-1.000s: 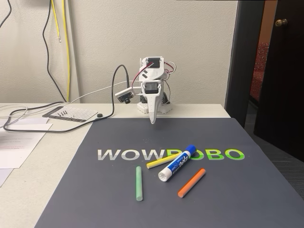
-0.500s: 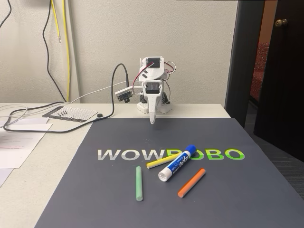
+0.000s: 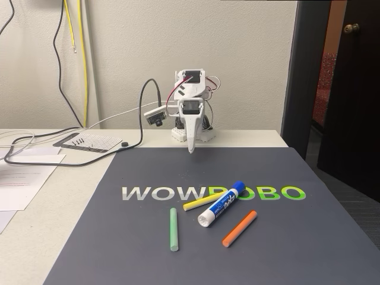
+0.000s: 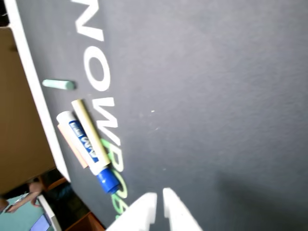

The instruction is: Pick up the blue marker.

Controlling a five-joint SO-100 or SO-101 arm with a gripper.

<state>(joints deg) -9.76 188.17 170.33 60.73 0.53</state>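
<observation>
The fingers [image 4: 160, 207] are nearly closed, a narrow gap between the tips, holding nothing, above the dark mat [image 3: 285, 237]. The blue marker [image 3: 222, 203] lies on the mat well in front of them, between a yellow stick [image 3: 203, 201] and an orange one [image 3: 240, 228].

It looked like an office: a pale desk [image 3: 71, 196] with papers [image 3: 24, 172], loose cables [image 3: 71, 71] along the wall, a dark door [image 3: 350, 89].
</observation>
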